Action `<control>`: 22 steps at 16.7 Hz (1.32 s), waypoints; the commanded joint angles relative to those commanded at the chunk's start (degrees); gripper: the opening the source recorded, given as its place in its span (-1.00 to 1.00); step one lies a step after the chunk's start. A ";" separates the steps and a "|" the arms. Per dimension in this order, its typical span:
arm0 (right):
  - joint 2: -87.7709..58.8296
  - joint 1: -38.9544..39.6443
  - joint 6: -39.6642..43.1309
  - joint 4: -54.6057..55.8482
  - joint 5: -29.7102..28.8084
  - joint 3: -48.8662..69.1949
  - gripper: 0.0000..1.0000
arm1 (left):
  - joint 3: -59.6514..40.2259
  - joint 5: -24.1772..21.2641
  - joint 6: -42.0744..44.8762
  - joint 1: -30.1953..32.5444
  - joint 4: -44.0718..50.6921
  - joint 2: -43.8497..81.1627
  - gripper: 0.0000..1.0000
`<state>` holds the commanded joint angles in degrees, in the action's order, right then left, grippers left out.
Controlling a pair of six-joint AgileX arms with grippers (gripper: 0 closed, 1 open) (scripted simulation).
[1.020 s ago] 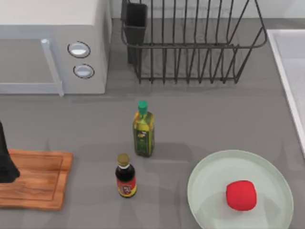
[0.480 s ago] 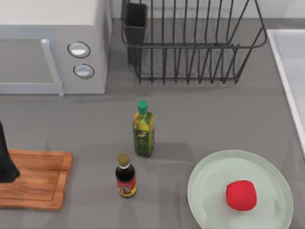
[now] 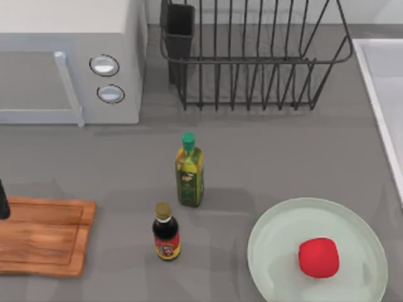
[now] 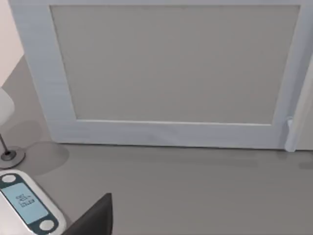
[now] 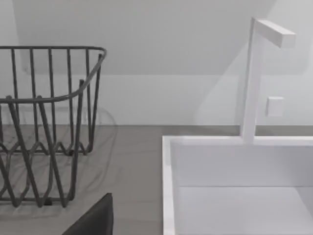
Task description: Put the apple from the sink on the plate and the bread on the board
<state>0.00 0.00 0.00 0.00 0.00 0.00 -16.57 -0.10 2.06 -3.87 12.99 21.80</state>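
1. Your left gripper point(image 4: 93, 220) showed as a dark wedge at the edge of the left wrist view. Whether it was released or clenched, you could not tell. Nothing was seen in its grasp.
2. Your left arm point(image 3: 2, 207) was a dark sliver at the far left of the top view, just above the back edge of the board point(image 3: 44, 242).
3. That wrist camera faced the microwave point(image 4: 171, 63) door. A small kitchen scale point(image 4: 27, 203) lay on the table beside the gripper.
4. Your right gripper point(image 5: 93, 220) was likewise a dark wedge in the right wrist view, and you could not tell its state either. It looked towards the sink point(image 5: 168, 186), the tap point(image 5: 252, 78) and the dish rack point(image 5: 49, 122).
5. The apple point(image 3: 318, 257) lay on the plate point(image 3: 264, 251), right of centre, at the near right of the table point(image 3: 283, 157).
6. The board lay flat at the near left, well apart from the plate.
7. Between board and plate stood two upright bottles. The dark sauce bottle point(image 3: 166, 233) was nearer the board, and the green-capped oil bottle point(image 3: 189, 179) stood just behind it.
8. The microwave filled the far left, the dish rack stood at the back, and the sink rim ran down the right edge.
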 joint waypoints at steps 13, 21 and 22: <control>0.00 0.00 0.00 0.00 0.00 0.00 1.00 | -43.38 0.16 5.65 -10.62 36.12 68.21 1.00; 0.00 0.00 0.00 0.00 0.00 0.00 1.00 | -53.51 0.07 6.74 -13.03 43.36 81.81 1.00; 0.00 0.00 0.00 0.00 0.00 0.00 1.00 | -53.51 0.07 6.74 -13.03 43.36 81.81 1.00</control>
<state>0.00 0.00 0.00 0.00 0.00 0.00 -70.08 -0.03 8.81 -16.90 56.35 103.61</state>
